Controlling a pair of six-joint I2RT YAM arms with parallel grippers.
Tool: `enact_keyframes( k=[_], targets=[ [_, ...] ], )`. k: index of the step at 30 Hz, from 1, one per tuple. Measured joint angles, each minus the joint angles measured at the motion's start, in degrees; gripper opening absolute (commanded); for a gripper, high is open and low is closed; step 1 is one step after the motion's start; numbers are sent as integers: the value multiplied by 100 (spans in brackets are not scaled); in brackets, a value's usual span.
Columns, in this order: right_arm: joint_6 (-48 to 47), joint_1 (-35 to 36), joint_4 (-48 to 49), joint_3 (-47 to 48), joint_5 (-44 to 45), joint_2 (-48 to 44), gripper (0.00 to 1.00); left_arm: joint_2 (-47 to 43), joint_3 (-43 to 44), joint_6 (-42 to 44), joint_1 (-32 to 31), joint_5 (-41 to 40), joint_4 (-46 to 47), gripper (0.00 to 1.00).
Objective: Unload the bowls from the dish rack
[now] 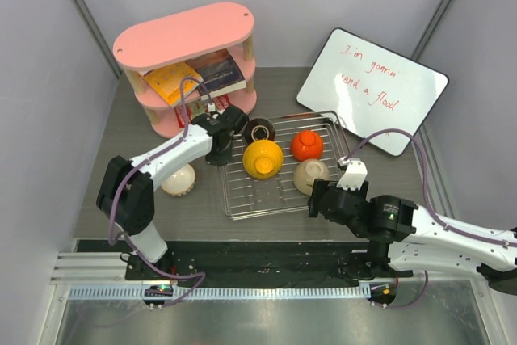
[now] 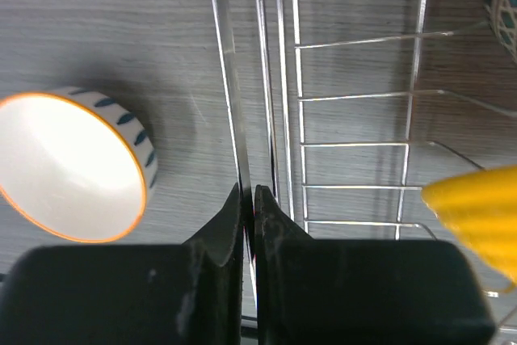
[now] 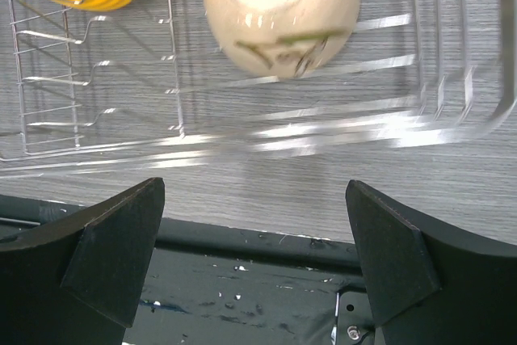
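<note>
The silver wire dish rack (image 1: 260,212) lies mid-table. It holds a yellow ribbed bowl (image 1: 262,158), an orange-red bowl (image 1: 307,145), a cream bowl (image 1: 311,175) and a dark bowl (image 1: 259,129). My left gripper (image 1: 222,151) is at the rack's left side. In the left wrist view its fingers (image 2: 248,191) are shut on the rack's rim wire (image 2: 233,111), with the yellow bowl (image 2: 477,208) to the right. A white bowl (image 2: 69,167) with blue marks sits on the table outside the rack. My right gripper (image 3: 254,191) stands open before the rack's front rim (image 3: 242,143), facing the cream bowl (image 3: 279,10).
A pink oval shelf (image 1: 186,38) with books stands at the back left, close behind my left arm. A whiteboard (image 1: 371,86) leans at the back right. The black base rail (image 3: 242,280) runs along the near table edge under my right gripper.
</note>
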Motion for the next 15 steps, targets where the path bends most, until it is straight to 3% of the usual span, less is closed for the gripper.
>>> enact_keyframes(
  k=[12, 15],
  targets=[
    [107, 0, -271, -35, 20, -286, 100, 343, 264, 686, -20, -570, -192, 2],
    [109, 0, -284, -35, 20, -258, 100, 389, 306, 796, 92, -588, -192, 11]
  ],
)
